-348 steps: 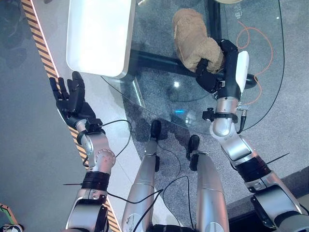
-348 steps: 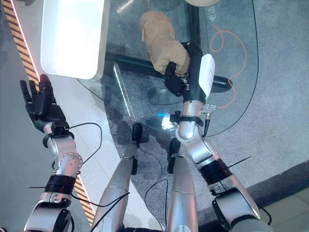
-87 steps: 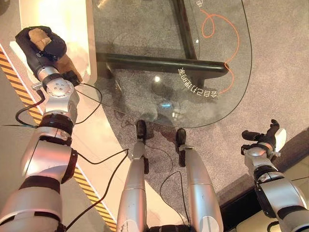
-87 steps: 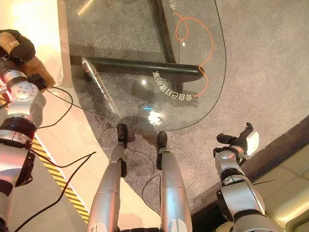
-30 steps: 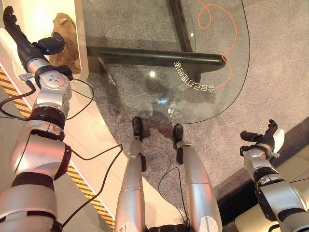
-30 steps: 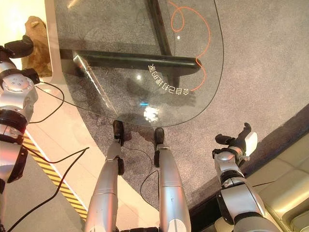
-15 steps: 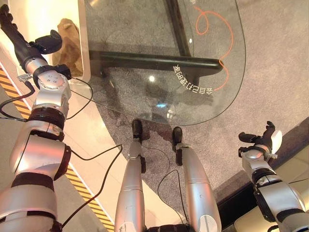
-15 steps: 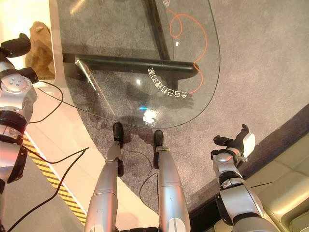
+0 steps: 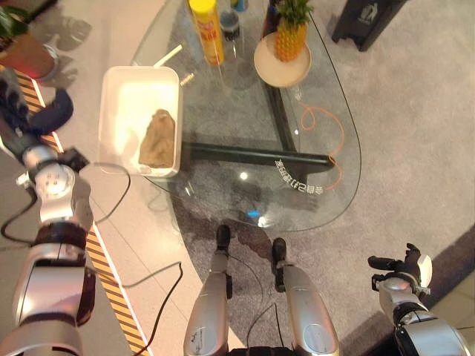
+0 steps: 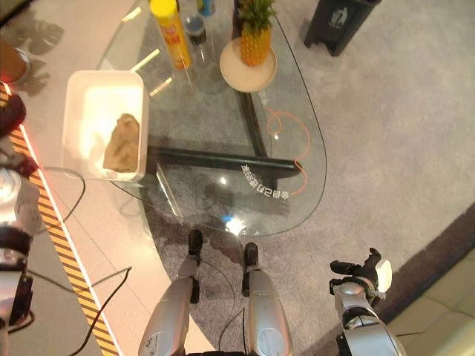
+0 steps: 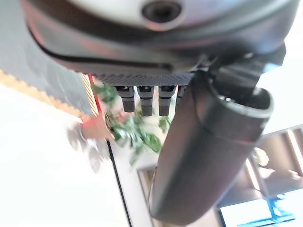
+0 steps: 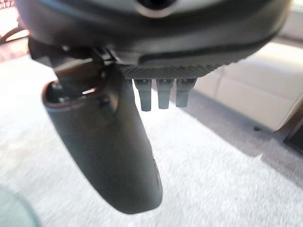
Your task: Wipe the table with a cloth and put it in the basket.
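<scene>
From the left eye view I see the tan cloth (image 9: 156, 139) lying crumpled in the white basket (image 9: 116, 78) on the glass table (image 9: 326, 178); it looks soft and light, best pinched at a raised fold. Each wrist view shows straight fingers holding nothing: left hand (image 11: 208, 142), right hand (image 12: 104, 142).

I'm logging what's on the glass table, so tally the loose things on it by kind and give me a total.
Yellow can: 1
Dark bottle: 1
Plate: 1
Pineapple: 1
White basket: 1
Brown cloth, lying in the basket: 1
Total: more than 6, with others at the far end of the table
</scene>
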Available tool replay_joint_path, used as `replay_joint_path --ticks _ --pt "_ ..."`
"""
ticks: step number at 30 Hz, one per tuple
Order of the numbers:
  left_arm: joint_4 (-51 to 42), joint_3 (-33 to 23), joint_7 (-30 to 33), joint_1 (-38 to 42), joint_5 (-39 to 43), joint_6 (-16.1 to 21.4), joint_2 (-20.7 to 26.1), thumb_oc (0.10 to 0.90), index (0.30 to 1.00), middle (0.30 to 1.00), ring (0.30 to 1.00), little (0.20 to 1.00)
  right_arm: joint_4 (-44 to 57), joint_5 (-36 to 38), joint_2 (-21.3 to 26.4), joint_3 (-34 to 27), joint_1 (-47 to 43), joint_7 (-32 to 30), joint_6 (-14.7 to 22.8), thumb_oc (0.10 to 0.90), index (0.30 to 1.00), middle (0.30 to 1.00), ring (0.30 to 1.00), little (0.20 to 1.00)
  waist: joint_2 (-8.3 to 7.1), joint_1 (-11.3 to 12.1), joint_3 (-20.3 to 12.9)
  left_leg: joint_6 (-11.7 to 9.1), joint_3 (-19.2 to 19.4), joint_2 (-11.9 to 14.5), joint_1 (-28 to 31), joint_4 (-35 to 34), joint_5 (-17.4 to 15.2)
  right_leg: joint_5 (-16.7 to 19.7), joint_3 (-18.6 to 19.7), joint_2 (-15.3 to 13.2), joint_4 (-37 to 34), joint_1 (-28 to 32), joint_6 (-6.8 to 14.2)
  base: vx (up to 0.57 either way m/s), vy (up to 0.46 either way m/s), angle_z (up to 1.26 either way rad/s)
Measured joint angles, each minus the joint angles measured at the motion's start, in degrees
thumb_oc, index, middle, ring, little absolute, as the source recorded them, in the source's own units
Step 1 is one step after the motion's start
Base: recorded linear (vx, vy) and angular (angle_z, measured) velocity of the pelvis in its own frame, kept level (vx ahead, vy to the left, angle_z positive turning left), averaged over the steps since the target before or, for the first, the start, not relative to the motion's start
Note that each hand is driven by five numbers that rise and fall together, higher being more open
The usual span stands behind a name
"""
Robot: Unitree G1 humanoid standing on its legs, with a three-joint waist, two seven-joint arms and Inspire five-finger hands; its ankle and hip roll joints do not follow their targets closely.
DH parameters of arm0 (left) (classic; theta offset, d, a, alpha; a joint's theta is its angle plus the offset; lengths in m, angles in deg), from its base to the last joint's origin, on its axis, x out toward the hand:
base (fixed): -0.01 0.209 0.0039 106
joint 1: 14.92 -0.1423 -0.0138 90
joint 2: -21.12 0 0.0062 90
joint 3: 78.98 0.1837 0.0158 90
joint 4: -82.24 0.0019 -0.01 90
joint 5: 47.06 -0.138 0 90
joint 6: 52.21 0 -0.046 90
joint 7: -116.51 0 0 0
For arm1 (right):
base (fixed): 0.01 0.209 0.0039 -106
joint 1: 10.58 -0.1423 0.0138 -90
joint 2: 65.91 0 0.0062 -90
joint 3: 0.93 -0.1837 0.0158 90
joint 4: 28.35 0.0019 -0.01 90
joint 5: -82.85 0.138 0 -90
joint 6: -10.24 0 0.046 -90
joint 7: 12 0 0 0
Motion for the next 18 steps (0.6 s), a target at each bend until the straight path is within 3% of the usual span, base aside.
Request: replay_joint_path --ticks 2,6,9,12,16,18 --pt "-0.1 -2.8 -2.8 -7.3 0.4 -1.2 -3.7 0.8 0.9 0.9 0.9 0.9 -0.1 -1.5 -0.1 -0.7 3.3 1.5 -0.4 0.8 0.9 0.9 0.9 0.9 1.78 1.2 -4.4 0.3 -0.1 0.3 2.0 -1.5 -0.6 0.0 -0.4 0.1 -2.5 2.8 0.2 0.08 -0.021 0.12" --pt "0.4 -5.2 -6.6 -18.1 -0.1 -3.5 -11.1 0.8 0.9 0.9 0.9 0.9 -0.5 -3.6 -0.7 -0.8 7.7 4.9 -2.9 0.8 0.9 0.9 0.9 0.9 3.13 2.3 -10.8 0.7 -0.7 -0.1 6.1 -2.6 -1.1 0.5 -1.9 0.0 -7.6 9.4 0.7 0.08 -0.012 0.17" --pt "5.2 -4.8 -12.2 -25.1 -2.4 -6.5 -14.3 0.8 0.9 0.9 0.9 0.9 -1.4 -4.9 -3.6 -0.8 10.5 7.6 -4.3 0.8 0.9 0.9 0.9 0.9 1.45 3.0 -17.0 0.5 -2.1 -0.3 7.7 -2.6 -2.2 0.8 -3.3 0.2 -11.7 13.6 0.7 0.07 0.004 0.24" --pt "13.2 -4.2 -18.0 -29.9 -4.1 -11.6 -16.1 0.8 0.9 0.9 0.9 0.9 -2.5 -9.1 -5.6 -0.7 12.3 10.9 -5.9 0.8 0.9 0.9 0.9 0.9 -0.67 3.2 -20.1 0.1 -2.1 -0.5 10.4 -2.7 -3.1 1.7 -3.9 0.4 -16.3 18.6 0.9 0.1 0.029 0.12" --pt "22.4 -2.5 -24.1 -33.2 -11.0 -18.0 -18.9 0.8 0.9 0.9 0.9 0.9 -3.5 -13.4 -5.7 -0.5 14.5 14.3 -7.7 0.8 0.9 0.9 0.9 0.9 -1.63 3.2 -23.6 0.5 -2.1 -1.2 12.0 -2.7 -3.9 2.8 -4.0 0.1 -20.1 22.0 1.4 0.03 0.017 0.02" --pt "25.0 0.1 -26.2 -34.6 -16.4 -19.3 -21.1 0.8 0.9 0.9 0.9 0.9 -4.6 -15.5 -5.8 -0.3 15.2 16.5 -8.7 0.8 0.9 0.9 0.9 0.9 -1.71 3.1 -23.9 0.5 -2.0 -1.3 12.8 -2.7 -4.2 3.5 -4.0 0.1 -21.0 23.3 1.1 0.04 0.027 0.0"
